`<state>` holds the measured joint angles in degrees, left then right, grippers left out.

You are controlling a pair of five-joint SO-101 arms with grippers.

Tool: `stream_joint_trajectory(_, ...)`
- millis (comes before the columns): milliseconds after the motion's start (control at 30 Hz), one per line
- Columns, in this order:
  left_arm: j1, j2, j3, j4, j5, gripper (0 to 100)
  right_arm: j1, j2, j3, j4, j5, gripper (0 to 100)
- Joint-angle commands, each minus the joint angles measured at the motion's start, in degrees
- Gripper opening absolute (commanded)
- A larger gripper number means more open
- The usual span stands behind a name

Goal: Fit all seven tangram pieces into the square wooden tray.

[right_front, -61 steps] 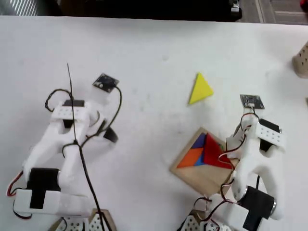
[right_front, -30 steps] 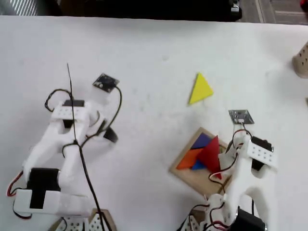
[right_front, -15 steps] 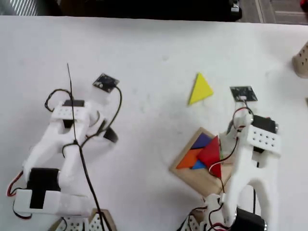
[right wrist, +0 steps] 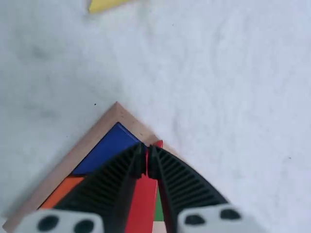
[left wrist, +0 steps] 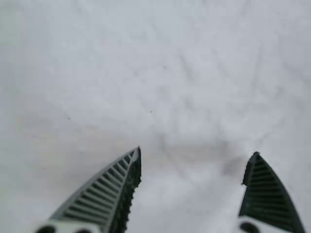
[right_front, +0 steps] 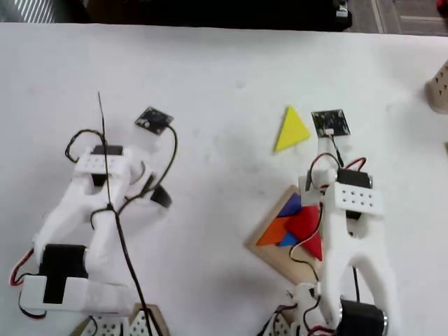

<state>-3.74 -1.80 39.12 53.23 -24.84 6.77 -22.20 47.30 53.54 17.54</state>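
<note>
Red triangle (right wrist: 143,196) sits pinched in the right hand (right wrist: 147,151), over the tray (right wrist: 87,144).

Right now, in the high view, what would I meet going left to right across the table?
In order: left arm → yellow triangle → right arm → tan perforated block at the edge. The wooden tray is left out: it overlaps the triangle and the right arm.
</note>
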Motion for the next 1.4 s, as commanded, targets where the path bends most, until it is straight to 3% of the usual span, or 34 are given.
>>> stream_joint_trajectory(0, -0.31, -0.13, -3.08, -0.88, 0.44, 33, -0.66, 4.79, -1.67, -3.30, -0.18, 1.8)
stream_joint_trajectory(300, -0.40, -0.13, -3.08, -0.88, -1.23, 33, 0.48, 13.85, -6.68, -1.19, 2.55, 1.8)
stream_joint_trajectory(567, -0.31, -0.13, -3.08, -0.88, -1.41, 33, 5.23, 11.47, -5.54, 4.18, 5.27, 1.8)
stream_joint_trajectory(1067, -0.40, -0.13, -3.08, -0.88, -1.32, 33, 13.23, -3.74, 0.53, 4.26, 6.15, 1.8)
stream_joint_trajectory(1367, -0.40, -0.13, -3.08, -0.79, -1.32, 33, 21.67, -4.35, 0.35, 3.82, 12.31, 1.8)
